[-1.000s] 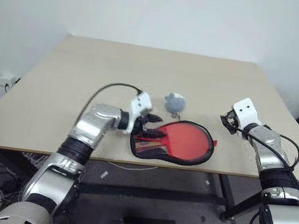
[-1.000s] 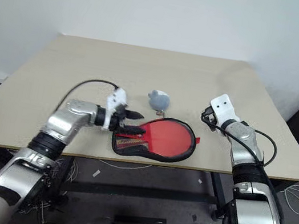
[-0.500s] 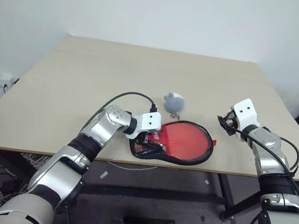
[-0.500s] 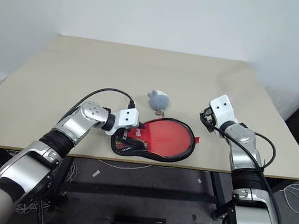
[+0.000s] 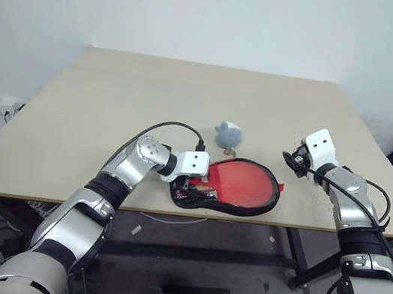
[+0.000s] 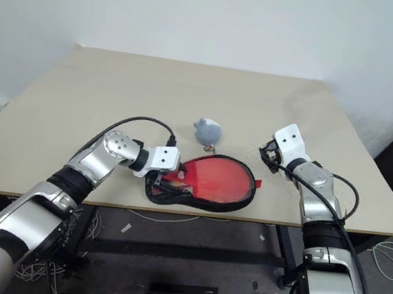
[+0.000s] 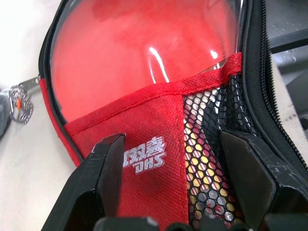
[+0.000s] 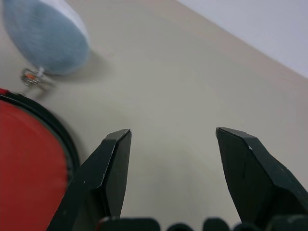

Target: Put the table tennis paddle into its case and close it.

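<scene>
Both my arms sit over the table [image 5: 114, 94]; my left arm has swung in and its left gripper [image 7: 183, 178], fingers spread and empty, now hovers at the handle end of the case [image 5: 266, 203] lying closed near the front edge; right gripper [image 8: 173, 168] gapes idle beside it; the table tennis paddle [image 7: 144, 53] lies inside, handle hidden under mesh; zip pull unseen.
</scene>
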Robot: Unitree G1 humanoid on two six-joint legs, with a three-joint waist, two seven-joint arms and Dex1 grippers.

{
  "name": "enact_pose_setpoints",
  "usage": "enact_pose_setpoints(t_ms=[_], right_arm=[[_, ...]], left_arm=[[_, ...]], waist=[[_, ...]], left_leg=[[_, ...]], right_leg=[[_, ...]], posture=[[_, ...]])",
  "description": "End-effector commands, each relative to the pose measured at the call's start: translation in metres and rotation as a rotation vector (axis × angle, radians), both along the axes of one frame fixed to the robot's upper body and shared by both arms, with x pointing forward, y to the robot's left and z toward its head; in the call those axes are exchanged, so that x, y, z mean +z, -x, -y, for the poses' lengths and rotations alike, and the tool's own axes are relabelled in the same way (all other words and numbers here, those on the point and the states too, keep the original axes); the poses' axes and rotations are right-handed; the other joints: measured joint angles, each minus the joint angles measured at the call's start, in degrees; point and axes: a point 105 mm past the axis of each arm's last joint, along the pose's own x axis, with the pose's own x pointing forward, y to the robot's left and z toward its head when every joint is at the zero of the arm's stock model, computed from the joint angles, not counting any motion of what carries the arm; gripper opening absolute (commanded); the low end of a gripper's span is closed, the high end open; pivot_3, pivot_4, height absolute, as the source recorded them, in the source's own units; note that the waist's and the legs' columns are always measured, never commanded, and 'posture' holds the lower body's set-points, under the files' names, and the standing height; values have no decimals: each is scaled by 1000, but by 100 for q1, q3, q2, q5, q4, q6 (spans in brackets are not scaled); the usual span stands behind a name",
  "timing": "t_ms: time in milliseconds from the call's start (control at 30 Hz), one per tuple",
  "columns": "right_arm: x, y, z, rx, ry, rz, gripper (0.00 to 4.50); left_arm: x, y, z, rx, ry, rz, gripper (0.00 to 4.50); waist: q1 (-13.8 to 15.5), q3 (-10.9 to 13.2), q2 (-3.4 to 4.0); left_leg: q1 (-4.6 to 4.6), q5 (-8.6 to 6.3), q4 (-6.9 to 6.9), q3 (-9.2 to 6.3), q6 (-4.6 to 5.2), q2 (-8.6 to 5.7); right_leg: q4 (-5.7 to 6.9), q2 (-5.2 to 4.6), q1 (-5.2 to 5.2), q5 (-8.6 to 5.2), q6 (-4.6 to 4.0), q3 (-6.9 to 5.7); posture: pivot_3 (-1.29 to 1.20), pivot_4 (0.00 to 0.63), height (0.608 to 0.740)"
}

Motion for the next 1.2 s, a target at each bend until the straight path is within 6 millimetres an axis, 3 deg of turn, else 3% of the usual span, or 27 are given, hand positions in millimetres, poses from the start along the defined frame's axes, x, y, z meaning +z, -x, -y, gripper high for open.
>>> enact_pose_setpoints(t_ms=[33, 267, 467, 633, 733, 933, 967, 1100, 1200], right_arm=[[30, -4, -18, 65, -77, 53, 3041], [15, 5, -36, 156, -46, -21, 3041], [6, 6, -23, 117, -26, -66, 3041], [5, 5, -20, 101, -25, -66, 3041], [2, 6, -19, 99, -21, -70, 3041], [-2, 6, -18, 89, -15, -75, 3041], [-2, 6, -18, 88, -16, -75, 3041], [-4, 7, -21, 83, -31, -71, 3041], [-7, 8, -22, 77, -36, -72, 3041]], left_arm=[[-13, 0, -12, 49, -55, -52, 3297], [-6, -2, -14, 78, -5, -57, 3297], [52, 0, -1, 122, 356, -196, 3297], [64, -5, -16, 181, 400, -62, 3297], [58, -1, -31, 163, 334, 81, 3297], [55, 13, -46, 143, 315, 59, 4493], [55, 13, -48, 153, 315, 57, 4493], [41, 12, -69, 390, 376, -234, 4493], [28, 27, -71, 445, 381, -425, 4493]], waist=[[0, 0, 1], [0, 0, 1], [3, 1, 1], [3, 1, 1], [-3, 1, 1], [30, 1, 1], [42, 1, 1], [37, 1, 1], [-1, 1, 1]], left_leg=[[0, 0, 1, 0, 0, 1], [-2, 0, 2, -1, 0, 1], [-20, 0, 1, -4, 0, 2], [-26, -3, -2, -6, 1, 0], [-21, -3, -4, -7, 1, 4], [-18, -3, -2, -4, 1, 1], [-19, -3, 1, -4, 1, 0], [-18, -3, 3, -1, 1, -2], [-18, -3, 1, -9, 1, 4]], right_leg=[[0, 0, 0, 0, 0, 0], [1, 0, 0, 0, 0, -2], [1, 1, -19, 0, 1, -6], [-9, -2, -19, -2, 3, -7], [-8, -2, -19, -1, 2, -6], [-6, -4, -13, -1, 1, -10], [-7, -6, -12, -1, 1, -10], [-6, -8, -12, -1, 2, -7], [-4, 0, -13, -2, 3, -14]], posture=[[0, 0, 740], [0, 0, 740], [0, 0, 740], [0, 0, 740], [0, 0, 740], [0, 0, 740], [0, 0, 740], [0, 0, 740], [0, 0, 740]])
